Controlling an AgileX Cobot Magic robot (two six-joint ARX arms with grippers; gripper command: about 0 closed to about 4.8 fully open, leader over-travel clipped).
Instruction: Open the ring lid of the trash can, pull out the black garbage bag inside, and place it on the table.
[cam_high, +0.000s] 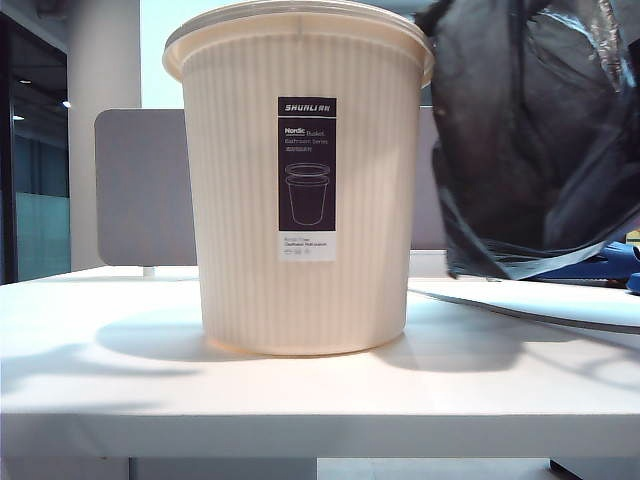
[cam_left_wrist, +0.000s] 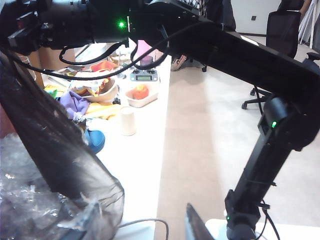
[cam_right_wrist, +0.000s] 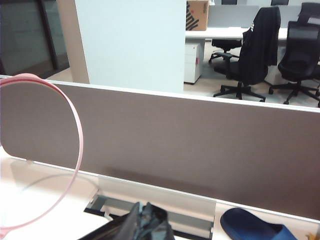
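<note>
The cream ribbed trash can (cam_high: 305, 190) stands mid-table (cam_high: 100, 390). To its right the black garbage bag (cam_high: 530, 130) hangs outside the can, its lower edge close to the tabletop. My right gripper (cam_right_wrist: 147, 226) is shut on the bag's bunched top (cam_right_wrist: 150, 217); its fingers are hidden by the plastic. My left gripper (cam_left_wrist: 135, 231) stands open beside the bag (cam_left_wrist: 55, 150). One left finger (cam_left_wrist: 192, 225) is bare; the bag's crinkled bottom covers the other side. The pink ring lid (cam_right_wrist: 77, 130) shows upright at the edge of the right wrist view; its support is out of view.
The grey-brown partition (cam_right_wrist: 175, 140) runs behind the table, with a slot (cam_right_wrist: 150, 202) and a blue slipper (cam_right_wrist: 250, 227) before it. A thin dark cable lies right of the can. The right arm (cam_left_wrist: 225, 45) crosses the left wrist view above bowls and a white cup (cam_left_wrist: 127, 121).
</note>
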